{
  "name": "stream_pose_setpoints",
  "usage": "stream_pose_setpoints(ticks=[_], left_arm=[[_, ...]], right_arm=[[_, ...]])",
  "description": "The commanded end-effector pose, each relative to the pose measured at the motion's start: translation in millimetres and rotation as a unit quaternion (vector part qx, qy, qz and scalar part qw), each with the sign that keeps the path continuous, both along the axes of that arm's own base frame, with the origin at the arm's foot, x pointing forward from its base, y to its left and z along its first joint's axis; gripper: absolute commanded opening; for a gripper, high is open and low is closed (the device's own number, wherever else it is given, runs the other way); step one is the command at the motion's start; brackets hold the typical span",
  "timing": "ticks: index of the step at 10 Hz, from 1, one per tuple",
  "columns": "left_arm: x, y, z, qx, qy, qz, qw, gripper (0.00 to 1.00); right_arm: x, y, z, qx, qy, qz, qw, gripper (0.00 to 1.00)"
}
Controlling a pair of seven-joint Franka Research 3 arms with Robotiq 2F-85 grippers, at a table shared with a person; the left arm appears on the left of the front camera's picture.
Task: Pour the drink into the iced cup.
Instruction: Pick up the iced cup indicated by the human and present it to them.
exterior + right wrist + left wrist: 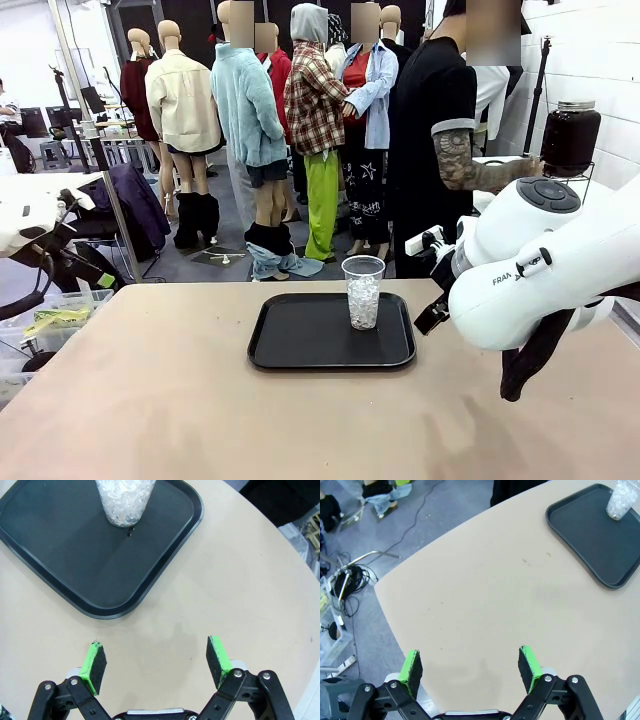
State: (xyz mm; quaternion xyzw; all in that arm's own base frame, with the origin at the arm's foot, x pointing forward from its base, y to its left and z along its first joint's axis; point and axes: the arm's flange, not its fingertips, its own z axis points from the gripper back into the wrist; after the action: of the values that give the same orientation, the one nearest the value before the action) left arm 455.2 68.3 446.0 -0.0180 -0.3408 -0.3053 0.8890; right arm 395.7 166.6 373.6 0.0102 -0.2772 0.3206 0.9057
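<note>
Jaws wide, empty: left gripper [468, 652], right gripper [155, 642].

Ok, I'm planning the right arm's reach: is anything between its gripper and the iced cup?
Nothing visible does. Just bare table and the low rim of the black tray lie between the open right gripper and the iced cup.

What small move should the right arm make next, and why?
Probably turn the open right gripper toward the jar of dark drink beside the person's hand. The iced cup on the tray holds only ice, and the left gripper is empty too.
</note>
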Motion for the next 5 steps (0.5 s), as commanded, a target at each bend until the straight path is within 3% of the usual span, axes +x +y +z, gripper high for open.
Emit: stream_pose_setpoints(ticks=[1,5], left_arm=[[-1.6,6.6,0.1,0.000,0.000,0.006,1.000,1.00],[-1.6,6.6,0.1,0.000,0.000,0.006,1.000,1.00]], right_arm=[[-0.6,0.6,-0.2,0.000,0.000,0.000,1.000,1.00],[-0.6,0.6,-0.2,0.000,0.000,0.000,1.000,1.00]])
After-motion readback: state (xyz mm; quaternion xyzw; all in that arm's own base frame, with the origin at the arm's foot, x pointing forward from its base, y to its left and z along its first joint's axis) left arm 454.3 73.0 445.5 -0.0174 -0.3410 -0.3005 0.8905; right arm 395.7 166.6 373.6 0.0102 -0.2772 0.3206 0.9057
